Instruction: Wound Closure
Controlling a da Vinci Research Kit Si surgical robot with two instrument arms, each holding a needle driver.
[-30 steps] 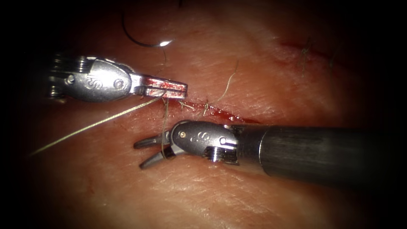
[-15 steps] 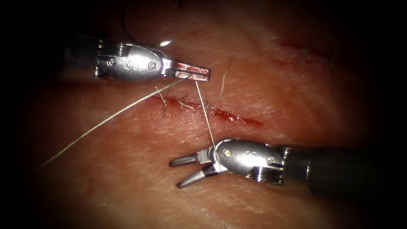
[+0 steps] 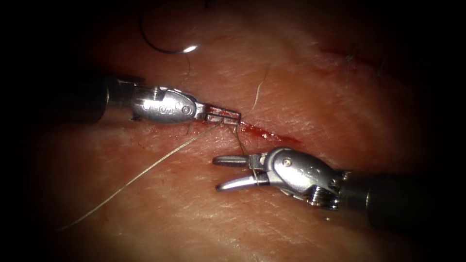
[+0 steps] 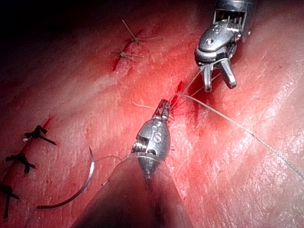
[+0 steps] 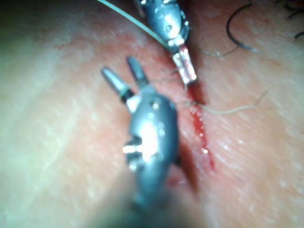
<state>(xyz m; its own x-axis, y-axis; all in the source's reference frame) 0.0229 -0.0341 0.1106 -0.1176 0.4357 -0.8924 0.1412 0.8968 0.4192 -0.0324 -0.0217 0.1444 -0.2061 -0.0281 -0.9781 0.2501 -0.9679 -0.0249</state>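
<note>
My left tool (image 3: 228, 116) is clamped on the thread (image 3: 145, 170) right at the cut (image 3: 264, 133). My right tool (image 3: 228, 172) has jaws apart, holding nothing; a strand crosses between them near the hinge. The needle (image 3: 162, 47) lies free on the tissue (image 3: 310, 97), well above the cut, not in it.
</note>
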